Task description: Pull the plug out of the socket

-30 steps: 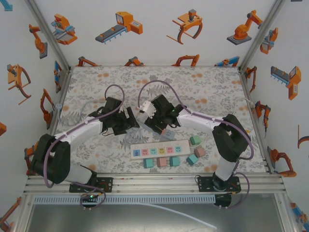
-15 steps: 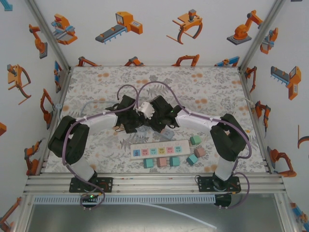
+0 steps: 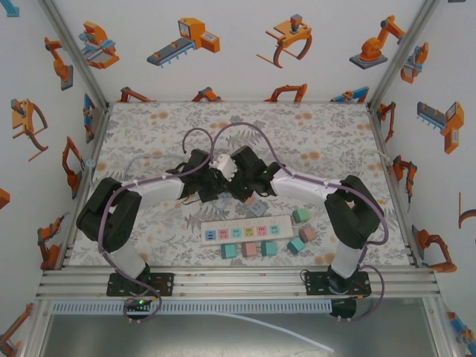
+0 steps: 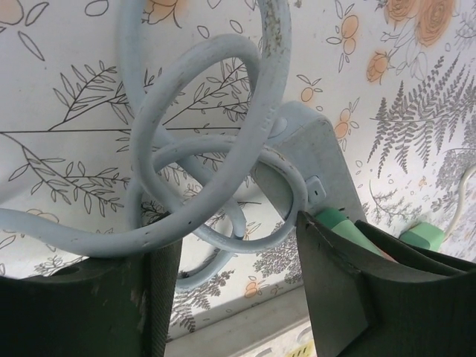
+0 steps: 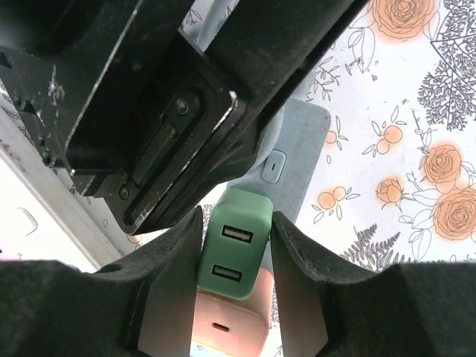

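**Item:** green USB charger plug, 2 ports on its face, seated in the pale-blue socket block. It sits over mid-table, where both arms meet.

**Right gripper**: clenched on the plug's 2 flat sides.

**Left gripper**: fingers straddle the block's end and its coiled cable. Whether it is clamped cannot be told.

**Handling:** plug judged light, rigid, smooth plastic, liable to slip. Grip the flat sides and pull straight. The cable looks springy, so brace the block instead.

**Writing:** none legible.
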Robot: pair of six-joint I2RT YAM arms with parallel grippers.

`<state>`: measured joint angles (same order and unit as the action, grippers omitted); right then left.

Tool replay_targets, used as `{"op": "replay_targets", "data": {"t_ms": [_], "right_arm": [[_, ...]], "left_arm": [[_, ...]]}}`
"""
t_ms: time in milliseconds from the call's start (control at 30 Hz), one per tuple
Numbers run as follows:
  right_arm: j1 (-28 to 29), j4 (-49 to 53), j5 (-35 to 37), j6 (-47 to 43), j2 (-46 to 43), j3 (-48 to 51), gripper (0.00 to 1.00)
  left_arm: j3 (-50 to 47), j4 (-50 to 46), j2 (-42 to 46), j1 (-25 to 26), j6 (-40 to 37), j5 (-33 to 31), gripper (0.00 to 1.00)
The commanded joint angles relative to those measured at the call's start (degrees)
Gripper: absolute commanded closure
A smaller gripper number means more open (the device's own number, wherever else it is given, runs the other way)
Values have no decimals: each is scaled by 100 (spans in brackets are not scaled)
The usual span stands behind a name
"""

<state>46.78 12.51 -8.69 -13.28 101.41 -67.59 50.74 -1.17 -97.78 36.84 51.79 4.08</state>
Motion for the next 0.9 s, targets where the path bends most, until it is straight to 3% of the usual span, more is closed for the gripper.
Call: {"op": "replay_targets", "data": {"t_ms": [0,133,367,600,667,767,867], "right_arm": [[34,-1076,-423,371,-535,-60,88],[-175,-1292,-746,747,-755,33,95],[-609,-1838,-1186,1609,-1047,415,97],[-750,-1642,-886,1364,-1430,620,97],[-753,-1373,-652,1158,-1546,609,92],[-750,-533,-191,915,-1549,387,73],[-750,483,307,1374,-1260,-111,62]], "left_arm": [[-683,-792,-725,194,-266,-570,43],[-490,-948,-831,166,-345,-654,42],[-440,-1039,-780,5,-415,-733,42],[-455,-1072,-180,-155,-515,-552,37],[-320,-1217,72,-151,-573,-501,34],[-165,-1414,599,-168,-688,-464,29],[-12,-1654,1286,-250,-824,-462,23]]}}
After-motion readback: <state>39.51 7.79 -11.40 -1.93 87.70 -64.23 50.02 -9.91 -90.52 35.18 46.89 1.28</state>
